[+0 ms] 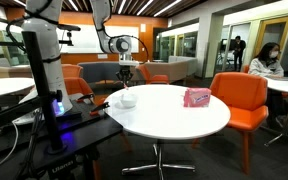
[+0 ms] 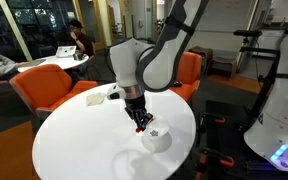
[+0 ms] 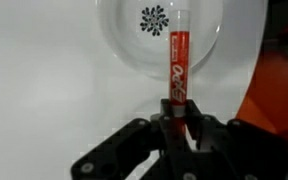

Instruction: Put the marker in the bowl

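Observation:
My gripper (image 3: 177, 108) is shut on a red marker (image 3: 179, 62) that points away from the wrist camera. The marker's tip hangs over a small round white bowl (image 3: 124, 45) with a dark star pattern at its centre. In both exterior views the gripper (image 2: 141, 122) (image 1: 127, 84) hovers just above the bowl (image 2: 157, 139) (image 1: 128, 99), which stands on the round white table (image 2: 84, 140) (image 1: 174, 115). The marker (image 2: 143, 125) sticks down from the fingers, above the bowl's rim.
A pink rectangular box (image 1: 196, 97) lies on the table away from the bowl; it also shows in an exterior view (image 2: 115, 93). Orange chairs (image 1: 239, 100) (image 2: 49, 85) ring the table. A dark robot stand (image 1: 54, 110) is beside it. People sit at far tables.

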Robot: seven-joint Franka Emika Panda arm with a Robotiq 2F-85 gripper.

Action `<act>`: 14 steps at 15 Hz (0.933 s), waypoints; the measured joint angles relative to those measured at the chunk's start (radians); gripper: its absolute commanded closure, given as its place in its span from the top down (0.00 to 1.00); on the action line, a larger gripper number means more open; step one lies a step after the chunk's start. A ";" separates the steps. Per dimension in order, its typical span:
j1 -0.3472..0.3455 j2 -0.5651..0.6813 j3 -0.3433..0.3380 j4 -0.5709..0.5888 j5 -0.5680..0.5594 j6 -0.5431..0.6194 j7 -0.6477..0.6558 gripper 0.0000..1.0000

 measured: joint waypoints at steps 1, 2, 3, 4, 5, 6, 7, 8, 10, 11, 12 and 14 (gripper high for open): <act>-0.016 -0.022 -0.003 -0.023 0.009 0.008 -0.029 0.05; -0.029 -0.038 -0.009 -0.044 0.010 0.022 -0.064 0.05; -0.039 -0.049 -0.017 -0.062 0.010 0.039 -0.100 0.05; -0.046 -0.055 -0.027 -0.074 0.010 0.053 -0.134 0.05; -0.050 -0.054 -0.040 -0.084 0.009 0.064 -0.162 0.05; -0.054 -0.053 -0.050 -0.090 0.009 0.071 -0.184 0.05; -0.056 -0.050 -0.060 -0.093 0.009 0.073 -0.196 0.05; -0.057 -0.045 -0.070 -0.094 0.009 0.073 -0.208 0.05; -0.057 -0.032 -0.081 -0.094 0.003 0.073 -0.209 0.17; -0.056 -0.025 -0.083 -0.094 0.000 0.073 -0.209 0.44; -0.055 -0.017 -0.086 -0.093 -0.006 0.073 -0.209 0.45; -0.050 -0.009 -0.090 -0.093 -0.014 0.073 -0.202 0.59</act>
